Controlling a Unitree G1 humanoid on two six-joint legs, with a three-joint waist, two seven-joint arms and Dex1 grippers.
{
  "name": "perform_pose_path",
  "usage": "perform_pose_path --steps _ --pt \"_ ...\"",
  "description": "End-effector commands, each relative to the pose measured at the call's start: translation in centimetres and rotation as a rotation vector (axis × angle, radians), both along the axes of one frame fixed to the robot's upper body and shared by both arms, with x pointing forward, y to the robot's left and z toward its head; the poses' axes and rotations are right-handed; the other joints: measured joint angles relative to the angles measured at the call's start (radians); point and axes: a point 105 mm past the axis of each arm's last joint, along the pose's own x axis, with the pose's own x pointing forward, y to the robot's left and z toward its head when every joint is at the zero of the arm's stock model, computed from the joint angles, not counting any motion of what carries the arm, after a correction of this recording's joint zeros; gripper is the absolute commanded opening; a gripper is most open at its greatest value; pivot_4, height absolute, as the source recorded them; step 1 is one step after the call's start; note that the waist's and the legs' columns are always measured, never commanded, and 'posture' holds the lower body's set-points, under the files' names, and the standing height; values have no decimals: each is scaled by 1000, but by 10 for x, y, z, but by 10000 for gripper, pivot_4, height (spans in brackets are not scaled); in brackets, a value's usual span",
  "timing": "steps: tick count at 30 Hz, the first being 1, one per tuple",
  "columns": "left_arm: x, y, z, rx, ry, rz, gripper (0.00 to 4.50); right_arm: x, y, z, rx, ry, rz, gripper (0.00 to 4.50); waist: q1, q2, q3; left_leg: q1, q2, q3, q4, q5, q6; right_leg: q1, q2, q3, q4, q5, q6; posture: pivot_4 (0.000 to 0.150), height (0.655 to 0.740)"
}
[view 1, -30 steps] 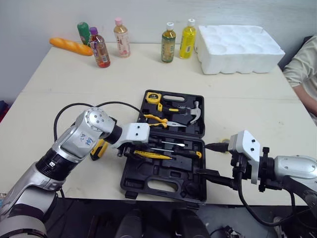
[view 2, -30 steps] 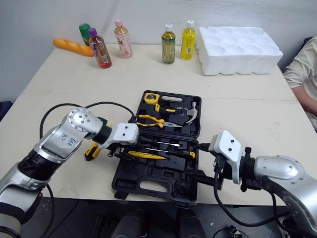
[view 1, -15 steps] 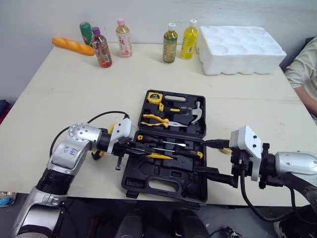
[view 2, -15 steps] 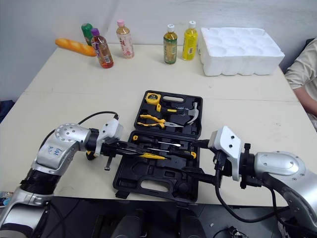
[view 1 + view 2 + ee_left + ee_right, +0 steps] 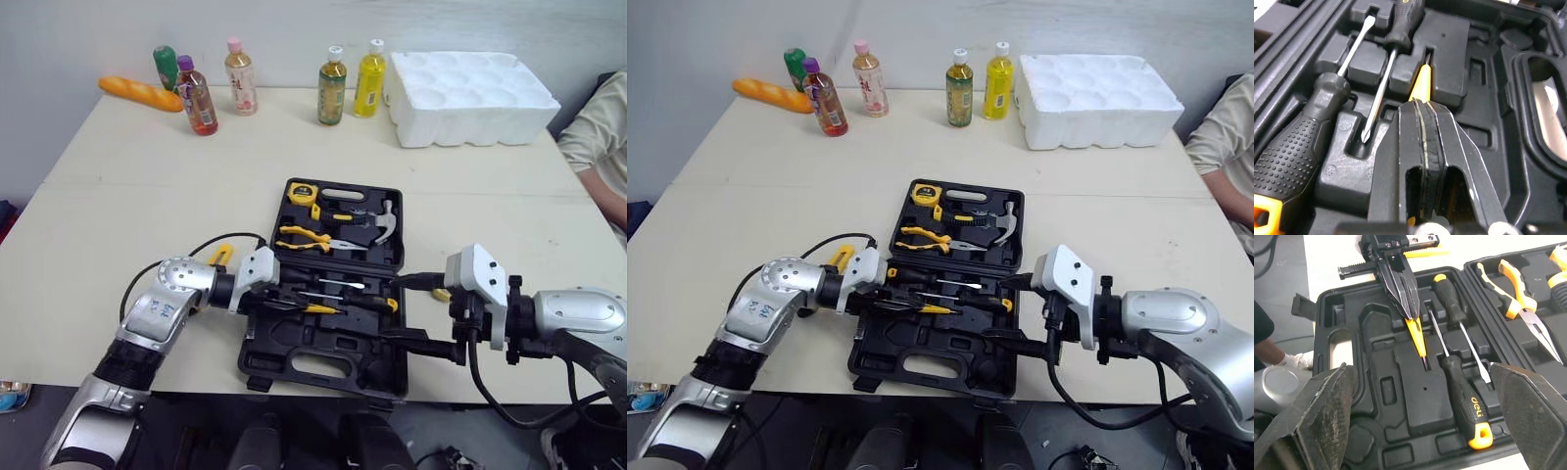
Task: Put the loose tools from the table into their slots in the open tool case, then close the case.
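Seating yellow screwdriver [image 5: 1420, 340] in tool case [image 5: 323, 367], left gripper [image 5: 1411, 316] clamped on it, right gripper [image 5: 390, 309] spread empty; another yellow tool [image 5: 217, 257] lies on table [image 5: 118, 196], case unclosed.

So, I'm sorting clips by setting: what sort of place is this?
Probably a lab or office test room, not a workshop: a plain cream table holds a black plastic tool case plus unrelated props, a row of plastic drink bottles and a white foam tray.
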Motion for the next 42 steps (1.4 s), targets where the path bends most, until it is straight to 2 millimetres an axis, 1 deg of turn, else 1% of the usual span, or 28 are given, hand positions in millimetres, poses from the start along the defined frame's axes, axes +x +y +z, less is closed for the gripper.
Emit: perform_pose_path --steps 1,4,6,7,8,9,11,13,15,17,19,20,21,22,23,24,25,27,28,29,30,33,36,39,42 --pt "-5 17 -44 190 105 61 503 2 -4 9 -9 -43 -10 45000 0 1 -3 1 0 0 -1 0 0 1 0 0 0 0 0 1500 7400" --pt "-2 17 -48 237 83 72 503 5 -8 11 -17 -52 -22 45000 0 3 -8 9 0 2 -5 0 0 7 0 2 -2 0 0 1500 7400" --pt "0 15 -46 231 74 78 503 5 -9 11 -20 -51 -23 45000 0 5 -11 16 0 2 -9 0 0 13 0 2 -6 0 0 1500 7400" --pt "1 12 -44 222 69 76 503 5 -9 11 -21 -50 -23 45000 0 5 -12 16 0 1 -9 0 0 14 0 2 -6 0 0 1500 7400" --pt "1 9 -40 194 58 70 503 5 -10 10 -24 -49 -25 45000 0 6 -12 17 0 1 -9 0 0 14 0 2 -7 0 0 1500 7400" --pt "2 4 -30 140 41 58 503 5 -11 9 -28 -47 -29 45000 0 6 -12 16 0 1 -9 0 0 14 0 1 -7 0 -1 1500 7400" --pt "8 -1 -5 -5 -30 60 503 6 -16 6 -50 -50 -48 45000 1 6 -12 16 0 1 -9 0 0 14 -1 1 -7 0 0 1500 7400" --pt "16 7 14 -111 -22 130 6802 10 -23 8 -61 -67 -77 45000 2 5 -11 12 0 1 -8 0 0 10 -1 1 -6 0 0 1500 7400" --pt "18 28 41 -252 24 221 14080 16 -43 18 -58 -88 -157 45000 1 2 -9 7 0 1 -7 0 -1 4 -1 1 -4 0 0 1500 7400" --pt "16 52 63 -352 54 303 23561 19 -68 23 -66 -90 -242 45000 0 1 -8 3 0 1 -6 1 -1 0 0 1 0 0 0 1500 7400" --pt "13 74 72 -374 50 385 32841 19 -90 24 -67 -80 -310 45000 1 1 -8 3 0 1 -7 1 -2 0 0 1 0 0 0 1500 7400" --pt "12 91 71 -346 28 447 37928 20 -104 24 -59 -71 -361 45000 2 1 -8 3 0 1 -7 1 -2 0 0 0 0 0 0 1500 7400" --pt "11 113 64 -284 -11 526 42362 20 -120 23 -52 -66 -421 45000 1 1 -8 4 0 1 -8 1 -2 1 0 0 0 0 0 1500 7400" --pt "8 141 58 -229 -32 627 44853 20 -139 21 -61 -60 -486 45000 -1 1 -8 4 0 2 -8 1 -2 1 0 1 0 0 0 1500 7400" --pt "5 165 56 -201 -45 716 44853 18 -156 18 -83 -57 -537 45000 -2 1 -8 5 0 3 -9 1 -1 1 -1 2 -2 0 0 1500 7400" --pt "1 184 55 -193 -55 791 44853 16 -169 15 -104 -55 -576 45000 -2 1 -8 7 0 4 -9 1 -1 2 -1 3 -3 0 0 1500 7400" --pt "-2 194 56 -196 -60 833 44853 14 -177 14 -119 -54 -595 45000 0 1 -8 7 0 4 -10 0 -1 2 -1 3 -4 0 -1 1500 7400" --pt "-10 228 56 -161 -101 953 44853 10 -195 14 -120 -52 -654 45000 0 0 -7 7 0 4 -10 0 0 2 -1 3 -3 0 -1 1500 7400" --pt "-13 242 56 -147 -126 999 44853 9 -201 13 -118 -51 -676 45000 0 1 -7 7 0 4 -10 0 0 2 -1 3 -3 0 -1 1500 7400" --pt "-17 255 57 -134 -149 1044 44853 7 -208 12 -118 -48 -697 45000 0 1 -7 7 0 3 -11 0 -1 1 -2 3 -3 -1 -1 1500 7400" --pt "-21 263 57 -131 -158 1067 44853 6 -213 11 -117 -43 -714 45000 0 1 -7 7 0 3 -12 0 -1 1 -2 3 -4 -1 -2 1500 7400" --pt "-24 274 58 -139 -158 1100 44853 6 -221 6 -113 -37 -750 45000 1 1 -7 7 0 3 -14 -1 -2 1 -2 3 -6 -1 -3 1500 7400" --pt "-21 275 61 -179 -138 1117 44853 7 -226 4 -117 -34 -761 45000 0 2 -7 7 0 3 -14 -2 -2 1 -3 3 -6 -2 -3 1500 7400" --pt "-21 267 55 -161 -118 1086 44853 8 -229 3 -126 -36 -765 45000 -2 2 -7 7 0 3 -15 -2 -3 0 -3 3 -5 -2 -3 1500 7400" --pt "-21 253 48 -188 -92 1051 44853 10 -229 2 -105 -37 -764 45000 -6 2 -6 7 0 4 -15 -2 -3 0 -3 3 -5 -2 -3 1500 7400"
